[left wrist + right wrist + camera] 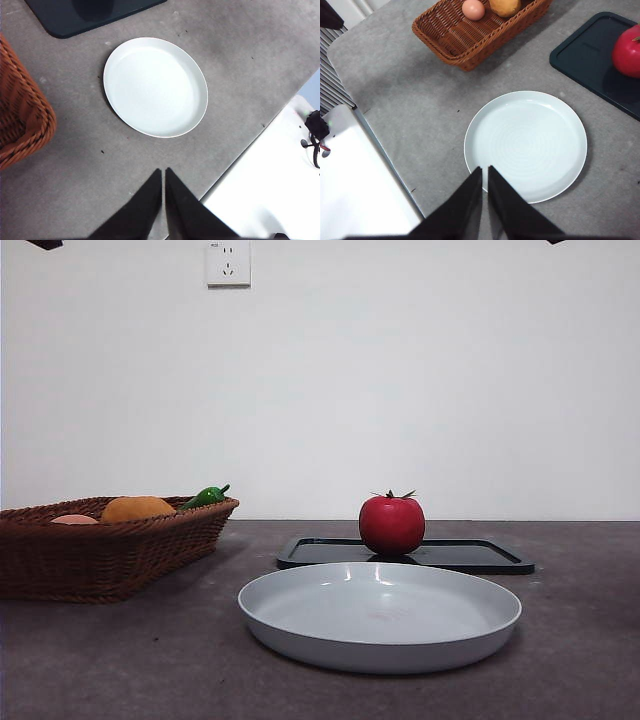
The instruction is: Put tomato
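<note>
The red tomato (392, 524) with its small green stem stands on a dark tray (470, 555) behind a white plate (380, 615); the right wrist view catches the tomato (627, 50) at the picture's edge. Both arms wait high above the table. My left gripper (163, 176) is shut and hangs over the table's front edge, apart from the white plate (155, 86). My right gripper (485, 173) is shut too, hovering above the near rim of the plate (525, 145). Neither holds anything.
A brown wicker basket (100, 545) at the left holds an orange round fruit (137, 508), a pale egg-like fruit (473, 9) and a green pepper (206, 497). The table's front edge (240, 155) runs near both grippers.
</note>
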Action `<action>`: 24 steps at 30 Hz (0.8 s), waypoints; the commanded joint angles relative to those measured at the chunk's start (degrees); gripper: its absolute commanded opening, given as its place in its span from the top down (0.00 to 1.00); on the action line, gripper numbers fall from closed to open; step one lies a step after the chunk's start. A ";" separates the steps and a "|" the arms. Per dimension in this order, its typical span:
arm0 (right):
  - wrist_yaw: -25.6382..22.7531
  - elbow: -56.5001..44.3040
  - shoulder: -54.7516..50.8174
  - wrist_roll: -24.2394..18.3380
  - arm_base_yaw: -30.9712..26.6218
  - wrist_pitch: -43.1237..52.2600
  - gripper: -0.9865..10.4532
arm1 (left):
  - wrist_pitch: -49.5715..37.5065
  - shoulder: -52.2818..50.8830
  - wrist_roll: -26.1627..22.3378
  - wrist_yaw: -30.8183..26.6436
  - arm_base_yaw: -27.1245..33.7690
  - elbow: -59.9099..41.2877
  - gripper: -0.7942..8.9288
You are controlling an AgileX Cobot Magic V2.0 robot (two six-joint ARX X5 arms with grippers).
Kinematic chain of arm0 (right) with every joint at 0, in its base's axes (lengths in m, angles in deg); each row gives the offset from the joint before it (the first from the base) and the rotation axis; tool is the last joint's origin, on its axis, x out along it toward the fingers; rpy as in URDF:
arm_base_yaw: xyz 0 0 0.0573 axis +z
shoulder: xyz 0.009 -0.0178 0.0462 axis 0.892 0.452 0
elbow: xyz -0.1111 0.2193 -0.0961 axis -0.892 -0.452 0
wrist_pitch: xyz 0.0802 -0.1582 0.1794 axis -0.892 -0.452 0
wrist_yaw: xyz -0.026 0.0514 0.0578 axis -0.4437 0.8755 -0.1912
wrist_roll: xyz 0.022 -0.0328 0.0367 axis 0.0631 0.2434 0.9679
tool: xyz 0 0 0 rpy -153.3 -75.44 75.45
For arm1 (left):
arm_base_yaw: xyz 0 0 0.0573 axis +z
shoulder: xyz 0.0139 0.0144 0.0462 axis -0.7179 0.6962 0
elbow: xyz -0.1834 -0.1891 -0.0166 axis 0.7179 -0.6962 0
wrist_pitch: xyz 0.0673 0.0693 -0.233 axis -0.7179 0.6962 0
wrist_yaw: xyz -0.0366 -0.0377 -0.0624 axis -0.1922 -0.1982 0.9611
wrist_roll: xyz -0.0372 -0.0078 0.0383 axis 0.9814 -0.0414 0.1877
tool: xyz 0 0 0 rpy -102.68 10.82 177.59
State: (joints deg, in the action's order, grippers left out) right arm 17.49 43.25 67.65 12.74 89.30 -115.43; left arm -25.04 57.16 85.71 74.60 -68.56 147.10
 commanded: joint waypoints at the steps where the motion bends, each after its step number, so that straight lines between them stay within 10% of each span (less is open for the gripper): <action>1: 0.09 0.20 0.39 0.57 0.31 0.55 0.91 | -1.29 -0.37 -1.38 -0.35 -0.02 1.11 0.91; 17: 0.09 0.20 0.39 0.59 0.31 0.55 0.91 | -52.61 -22.77 -9.33 -5.11 18.75 -17.55 0.91; 24: 0.09 0.20 0.39 0.59 0.31 0.55 0.91 | -60.59 -33.22 -9.57 -14.56 23.37 -33.16 0.91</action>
State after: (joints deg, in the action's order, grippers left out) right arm 17.49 43.23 67.65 12.74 89.30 -115.43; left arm -85.04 24.38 76.63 60.86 -45.45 114.89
